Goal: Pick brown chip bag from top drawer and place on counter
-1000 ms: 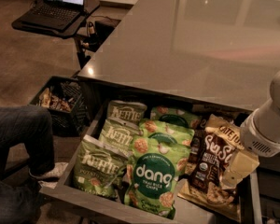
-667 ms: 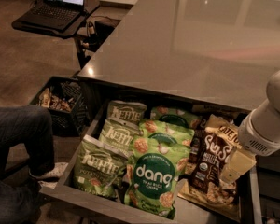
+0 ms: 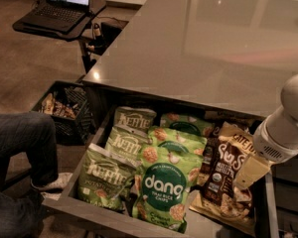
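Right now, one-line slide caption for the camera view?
Gripper poised over the brown chip bag in the open top drawer, below the counter.

Over the top drawer (image 3: 89, 216), at right, the end effector (image 3: 252, 169) hides part of the brown chip bag (image 3: 222, 175).

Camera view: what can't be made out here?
Gripper, over the top drawer's right end: whether it touches the brown chip bag, whose right side it hides.
Rear dang bag: top lost in shadow below the counter.
Black crate: contents too dim.
Laptop: screen cut by top edge.
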You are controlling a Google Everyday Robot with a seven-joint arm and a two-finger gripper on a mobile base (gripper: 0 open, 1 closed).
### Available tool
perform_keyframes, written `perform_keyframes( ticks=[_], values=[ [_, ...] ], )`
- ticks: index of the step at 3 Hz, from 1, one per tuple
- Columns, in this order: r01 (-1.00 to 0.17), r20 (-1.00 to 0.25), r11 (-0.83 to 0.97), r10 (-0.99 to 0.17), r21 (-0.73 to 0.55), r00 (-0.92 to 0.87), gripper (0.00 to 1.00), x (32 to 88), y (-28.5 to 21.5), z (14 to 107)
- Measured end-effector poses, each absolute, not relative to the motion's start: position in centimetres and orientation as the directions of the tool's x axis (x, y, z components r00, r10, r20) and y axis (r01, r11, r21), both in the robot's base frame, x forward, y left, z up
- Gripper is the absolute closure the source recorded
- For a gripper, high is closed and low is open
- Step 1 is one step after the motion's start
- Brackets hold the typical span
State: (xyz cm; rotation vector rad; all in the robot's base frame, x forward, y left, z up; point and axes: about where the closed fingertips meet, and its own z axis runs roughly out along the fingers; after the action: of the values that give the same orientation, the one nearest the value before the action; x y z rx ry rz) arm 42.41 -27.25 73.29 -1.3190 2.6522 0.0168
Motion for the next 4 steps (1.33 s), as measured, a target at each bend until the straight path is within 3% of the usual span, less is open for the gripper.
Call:
perform_keyframes(
  ticks=[3, 4],
  values=[
    [-0.755, -0.178, 0.646, -0.760, -0.110, -0.625, 0.10, 42.59, -28.72, 74.36],
    [-0.749, -0.180, 0.654, -0.754, -0.110, -0.632, 0.17, 42.83, -28.86, 74.11]
  ],
)
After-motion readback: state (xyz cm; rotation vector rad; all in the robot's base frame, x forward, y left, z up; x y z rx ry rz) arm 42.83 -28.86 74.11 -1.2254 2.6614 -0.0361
